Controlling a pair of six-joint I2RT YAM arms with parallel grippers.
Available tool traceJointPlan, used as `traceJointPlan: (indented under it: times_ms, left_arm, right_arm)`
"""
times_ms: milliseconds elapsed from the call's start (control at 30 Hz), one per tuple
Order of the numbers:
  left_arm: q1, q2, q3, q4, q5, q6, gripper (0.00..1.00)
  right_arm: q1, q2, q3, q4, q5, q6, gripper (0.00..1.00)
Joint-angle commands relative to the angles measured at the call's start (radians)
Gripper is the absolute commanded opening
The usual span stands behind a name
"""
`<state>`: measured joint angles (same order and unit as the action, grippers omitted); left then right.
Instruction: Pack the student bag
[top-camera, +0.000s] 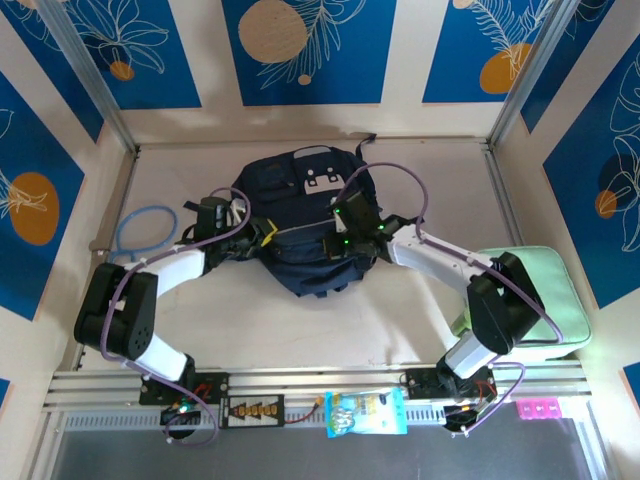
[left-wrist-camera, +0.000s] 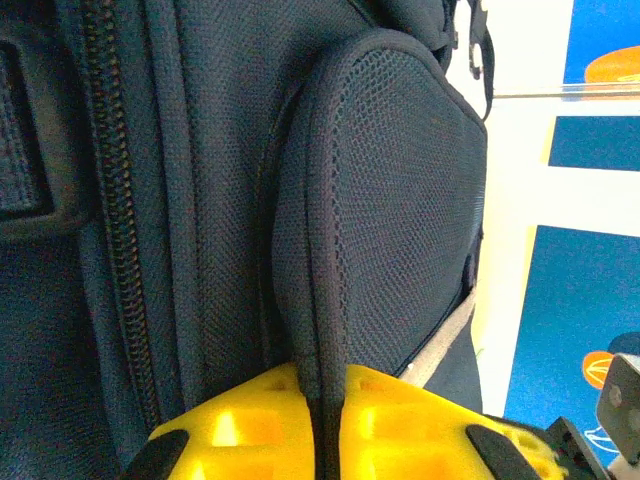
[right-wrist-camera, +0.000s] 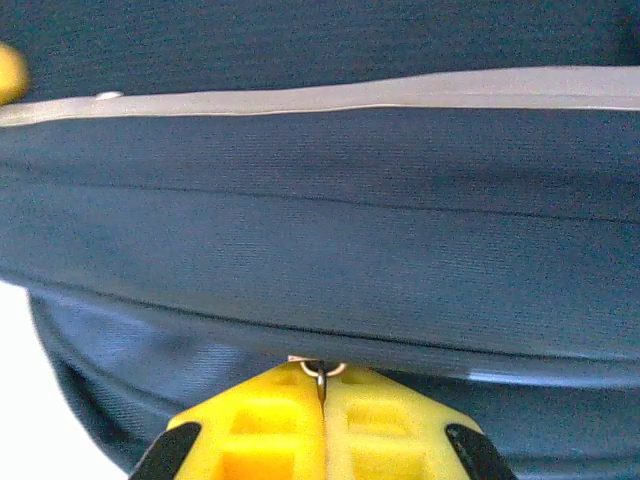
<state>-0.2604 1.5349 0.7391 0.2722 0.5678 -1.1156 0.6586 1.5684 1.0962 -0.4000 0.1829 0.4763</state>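
The student bag (top-camera: 300, 190) is lying at the middle of the table (top-camera: 300, 330), toward the far wall. The left gripper (left-wrist-camera: 322, 420) is pinching the piped rim of the bag's mesh pocket (left-wrist-camera: 400, 200) between closed yellow fingers. The right gripper (right-wrist-camera: 322, 395) is clamping a small metal ring (right-wrist-camera: 318, 371) at a seam below the grey trim stripe (right-wrist-camera: 400, 92).

Odds and ends at the edges
Green case (top-camera: 535, 290) right, blue loop (top-camera: 143, 232) left; packet (top-camera: 366, 413), perhaps snacks, and pink block (top-camera: 538, 408) at the near edge.

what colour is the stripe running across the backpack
Light grey stripe on the dark navy backpack; it shows best in the right wrist view.
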Motion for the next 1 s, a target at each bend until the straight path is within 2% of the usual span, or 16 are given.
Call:
traceJointPlan:
  times_ms: [0,100,233,333,467,567,767,867,967]
  left_arm:
    - [0.010,-0.004,0.040,-0.029,-0.032,0.049,0.07]
    - [0.033,-0.039,0.037,-0.090,-0.066,0.080,0.32]
    - [0.097,-0.137,0.002,-0.211,-0.119,0.137,0.44]
    - [0.139,-0.238,-0.028,-0.303,-0.148,0.168,0.47]
    - [0.151,-0.371,-0.040,-0.459,-0.257,0.231,0.51]
    - [0.151,-0.432,-0.056,-0.473,-0.245,0.206,0.52]
    - [0.139,-0.427,-0.110,-0.298,-0.127,0.036,0.52]
    - [0.132,-0.364,-0.109,-0.180,-0.082,-0.024,0.52]
    - [0.129,-0.273,-0.088,-0.070,-0.034,-0.073,0.48]
  right_arm:
    - [-0.027,-0.034,-0.008,-0.065,0.057,0.009,0.00]
    - [-0.015,-0.025,0.018,-0.051,0.020,0.009,0.00]
    - [0.027,0.017,0.080,-0.023,-0.041,0.003,0.00]
    - [0.069,0.074,0.156,-0.005,-0.075,-0.012,0.00]
    - [0.114,0.169,0.276,0.000,-0.108,-0.031,0.00]
    - [0.139,0.228,0.353,0.000,-0.141,-0.039,0.00]
    - [0.185,0.315,0.453,0.001,-0.187,-0.038,0.00]
    - [0.204,0.334,0.474,0.000,-0.194,-0.035,0.00]
    - [0.216,0.346,0.478,-0.006,-0.191,-0.031,0.00]
